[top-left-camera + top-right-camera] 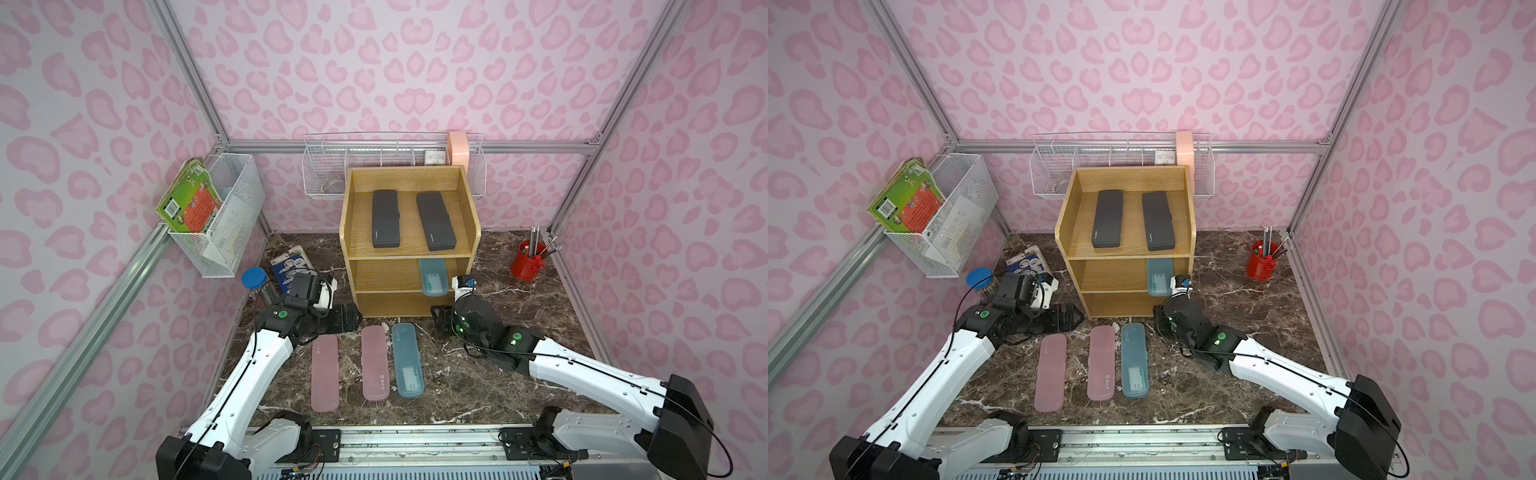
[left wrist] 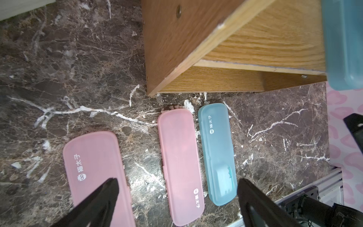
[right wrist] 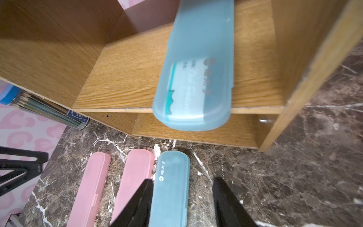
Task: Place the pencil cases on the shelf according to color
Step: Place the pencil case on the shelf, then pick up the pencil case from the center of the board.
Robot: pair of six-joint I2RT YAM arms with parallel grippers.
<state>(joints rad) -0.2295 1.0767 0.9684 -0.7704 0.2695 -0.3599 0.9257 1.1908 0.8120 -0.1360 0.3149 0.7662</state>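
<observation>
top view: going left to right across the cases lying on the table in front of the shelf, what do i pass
pink case → second pink case → teal case

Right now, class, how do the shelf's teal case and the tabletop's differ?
The shelved teal case lies on the shelf's middle tier, overhanging its front edge; the tabletop teal case lies flat on the marble. The shelved teal case is alone on its tier; the tabletop teal case lies beside a pink case. Both are translucent teal with rounded ends.
</observation>
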